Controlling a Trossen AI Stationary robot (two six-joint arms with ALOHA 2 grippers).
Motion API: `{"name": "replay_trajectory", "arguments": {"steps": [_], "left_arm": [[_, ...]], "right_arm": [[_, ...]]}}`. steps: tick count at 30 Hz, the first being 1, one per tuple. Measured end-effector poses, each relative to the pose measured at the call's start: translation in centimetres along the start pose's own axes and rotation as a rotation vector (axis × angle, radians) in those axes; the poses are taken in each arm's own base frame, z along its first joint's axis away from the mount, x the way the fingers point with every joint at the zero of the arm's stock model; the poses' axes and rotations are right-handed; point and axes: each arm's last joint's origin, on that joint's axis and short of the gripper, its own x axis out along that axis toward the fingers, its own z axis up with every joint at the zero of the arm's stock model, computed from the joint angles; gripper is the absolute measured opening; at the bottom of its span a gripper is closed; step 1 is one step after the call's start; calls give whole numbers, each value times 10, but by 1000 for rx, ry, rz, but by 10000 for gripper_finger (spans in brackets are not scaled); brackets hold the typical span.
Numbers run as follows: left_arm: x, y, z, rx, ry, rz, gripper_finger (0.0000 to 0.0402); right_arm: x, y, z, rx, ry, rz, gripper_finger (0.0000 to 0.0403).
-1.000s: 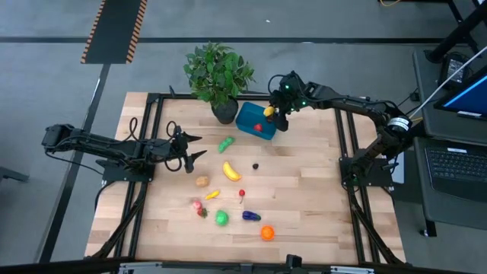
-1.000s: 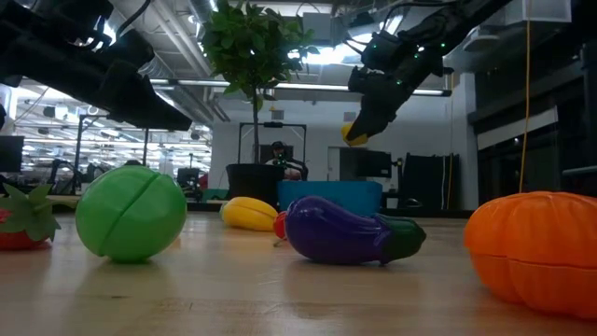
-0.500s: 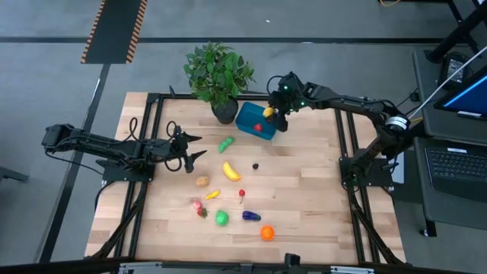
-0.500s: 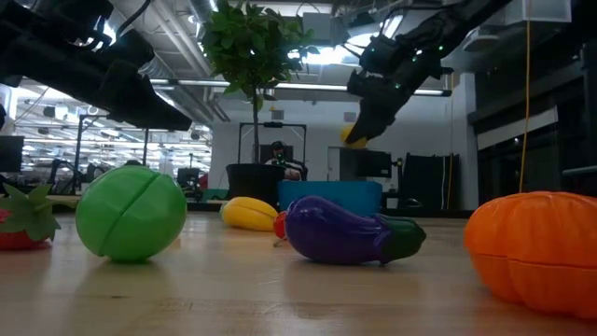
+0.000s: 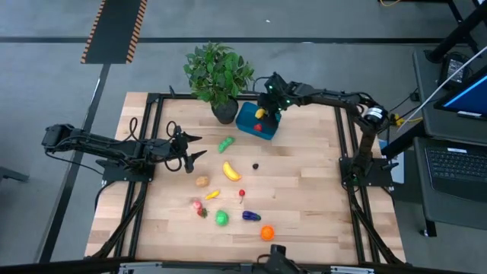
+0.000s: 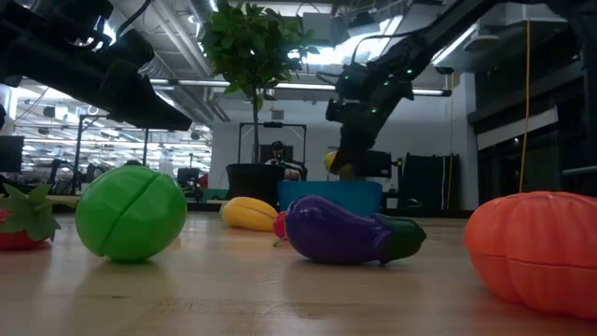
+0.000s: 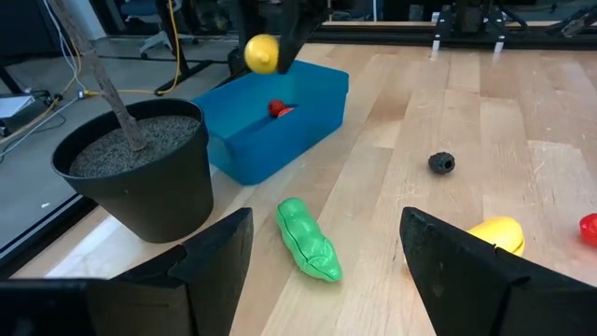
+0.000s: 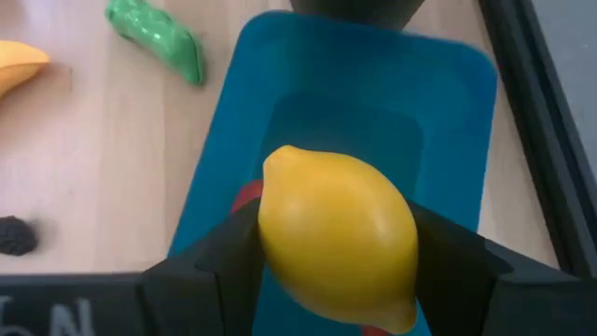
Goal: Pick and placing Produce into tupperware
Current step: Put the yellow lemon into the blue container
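**Right gripper holds lemon over the tupperware**

Right arm reaches in from the counter's 3 o'clock edge toward 12 o'clock. The right gripper (image 5: 262, 113) is clamped on a yellow lemon (image 8: 338, 237), held in the air above the teal tupperware (image 5: 246, 120), not touching it. A red piece (image 7: 279, 108) already lies inside the tupperware.

Left arm lies along the 9 o'clock side; the left gripper (image 5: 193, 147) hangs with fingers spread apart, holding nothing, pointing toward counter centre.

Around: potted plant (image 5: 218, 74) just beside the tupperware at its 9 o'clock. Green pea pod (image 5: 226, 144) near the tupperware at its 7 o'clock. Small dark piece (image 5: 255, 165) at the tupperware's 6 o'clock, well apart. Banana (image 5: 230, 170) near counter centre. Tan piece (image 5: 202, 181) and small orange-yellow piece (image 5: 212, 195) at the banana's 7 o'clock. Toward the 6 o'clock edge: strawberry (image 5: 198, 207), round green piece (image 5: 221, 218), purple eggplant (image 5: 251, 216), orange pumpkin (image 5: 267, 233). Small red piece (image 5: 242, 194) sits between banana and eggplant.
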Motion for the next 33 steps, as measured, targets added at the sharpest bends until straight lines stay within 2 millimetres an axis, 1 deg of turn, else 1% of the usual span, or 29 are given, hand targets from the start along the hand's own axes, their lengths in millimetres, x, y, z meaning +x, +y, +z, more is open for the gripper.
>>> {"name": "replay_trajectory", "arguments": {"steps": [2, 6, 10, 16, 21, 33], "left_arm": [[0, 0, 0, 0, 0, 0, 265], [0, 0, 0, 0, 0, 0, 265], [0, 0, -1, 6, 11, 1, 265], [0, 0, -2, 12, 22, 2, 265], [0, 0, -2, 11, 22, 2, 265], [0, 0, -2, 11, 22, 2, 265]], "right_arm": [[5, -5, 7, -5, -1, 0, 219], [18, -12, 14, -12, 37, 17, 219], [26, -18, 21, -20, 37, 20, 219], [33, -21, 20, -21, 42, 27, 219], [40, -22, 15, -3, 69, 39, 219], [42, -22, 16, -1, 55, 60, 219]]}}
